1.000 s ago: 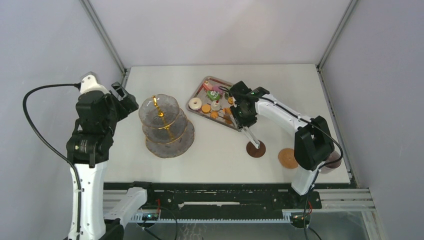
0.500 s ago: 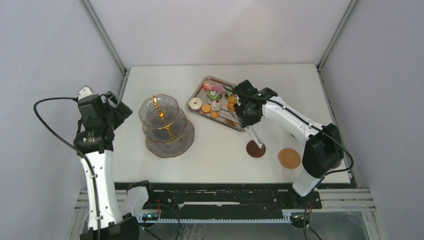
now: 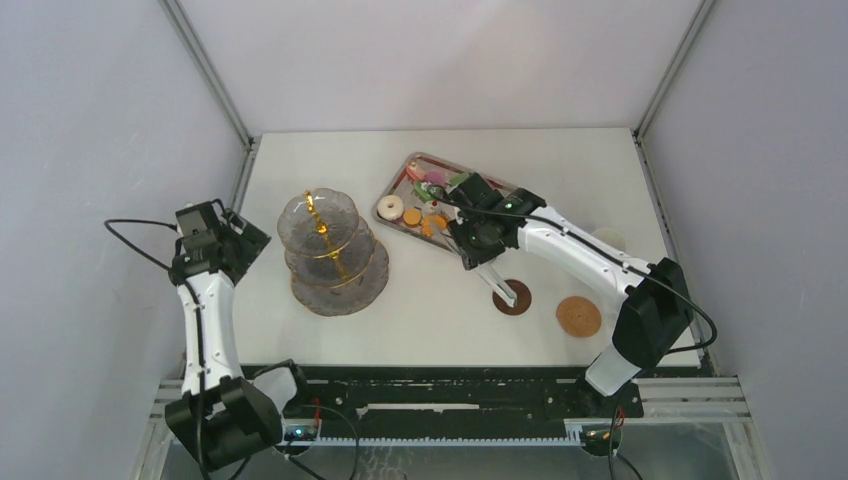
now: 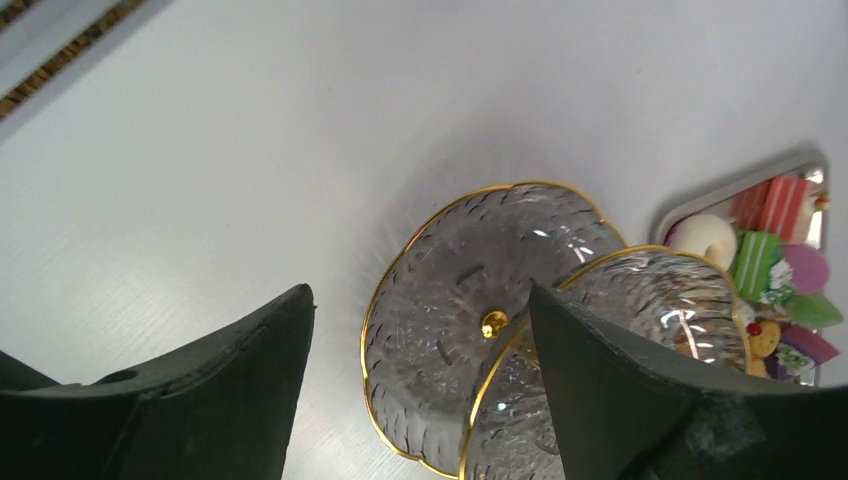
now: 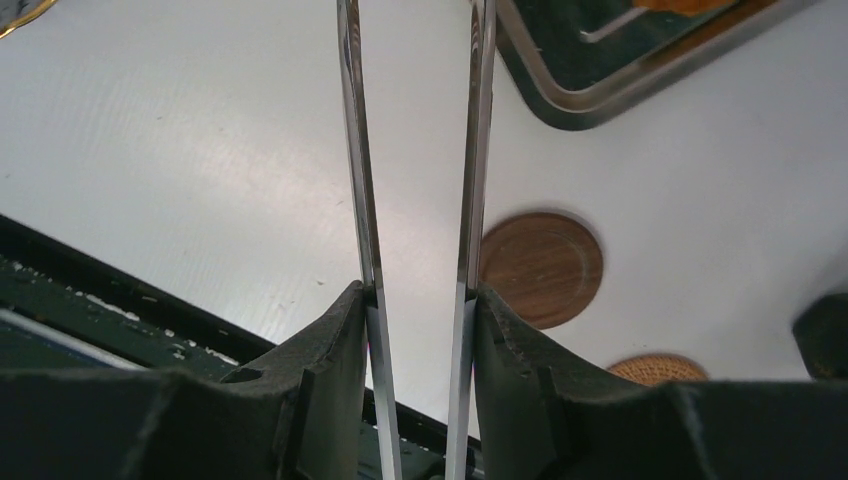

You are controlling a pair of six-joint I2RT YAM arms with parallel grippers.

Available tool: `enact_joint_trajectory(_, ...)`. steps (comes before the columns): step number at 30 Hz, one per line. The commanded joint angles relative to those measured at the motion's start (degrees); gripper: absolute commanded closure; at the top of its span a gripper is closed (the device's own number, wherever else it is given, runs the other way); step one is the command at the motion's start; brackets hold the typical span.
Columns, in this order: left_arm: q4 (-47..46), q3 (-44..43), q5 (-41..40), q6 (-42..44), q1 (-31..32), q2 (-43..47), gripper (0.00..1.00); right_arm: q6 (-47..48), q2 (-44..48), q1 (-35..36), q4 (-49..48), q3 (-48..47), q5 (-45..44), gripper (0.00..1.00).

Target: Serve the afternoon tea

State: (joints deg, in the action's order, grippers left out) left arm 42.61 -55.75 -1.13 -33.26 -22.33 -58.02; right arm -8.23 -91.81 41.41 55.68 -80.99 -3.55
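Wide open, the left claw grips nothing, with the three-tier glass stand straight ahead of its fingers. The right claw clamps the long metal tongs; steel tray ahead to its right, dark brown coaster below, beside its right finger

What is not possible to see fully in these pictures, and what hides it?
- tongs: right wrist view, ends cut off by the top edge.
- cakes: top view, too small to count; the right arm covers part of the tray.
- stand: left wrist view, lower tiers behind the left hand.
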Motion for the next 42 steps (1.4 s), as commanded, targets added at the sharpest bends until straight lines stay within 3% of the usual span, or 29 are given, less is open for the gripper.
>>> enact_joint_trajectory(1,-4.3,3.4,4.5,-0.2,-0.3,-2.3,0.18,-1.3,0.9,4.2,-4.3,-0.4,1.9,1.0)
enact_joint_trajectory(13,-6.8,8.8,8.1,0.2,1.5,-3.7,0.19,-1.2,-6.9,15.5,-5.5,-4.3,1.9,1.0)
enact_joint_trajectory(24,-8.1,11.9,8.5,-2.6,7.1,-1.5,0.19,-1.5,-12.1,17.2,-6.8,-9.2,2.4,1.0)
enact_joint_trajectory(42,-0.1,4.3,-5.6,0.2,6.9,6.5,0.17,-2.8,-18.6,15.6,-12.2,-12.3,-2.7,1.0)
